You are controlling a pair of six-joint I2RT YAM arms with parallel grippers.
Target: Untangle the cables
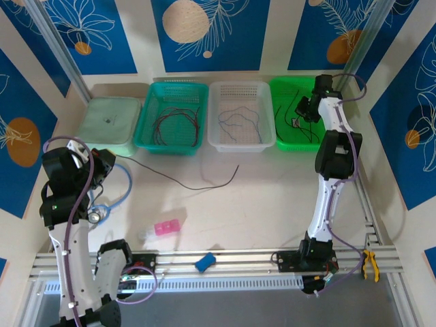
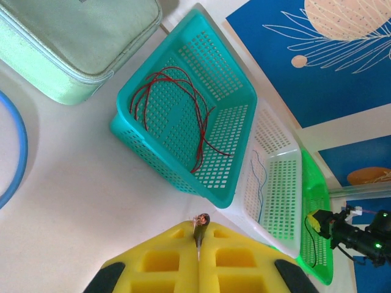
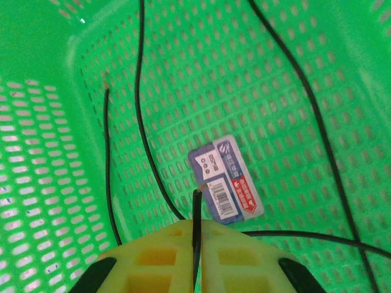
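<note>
The black cable [image 3: 196, 210], lower middle of frame in the green basket [image 3: 345, 61], is between the right fingers [image 3: 156, 259]. A dark cable [image 2: 200, 221] is being clamped at its tip by the left fingers [image 2: 165, 262]. Thin, floppy stuff, probably best grabbed near the ends.

In the green basket [image 3: 214, 61], black cables [image 3: 140, 73] run off the frame's top and right edges. One end vanishes between the right gripper's [image 3: 197, 229] fingers. The label [image 3: 225, 177] beside it has print too small to read.
</note>
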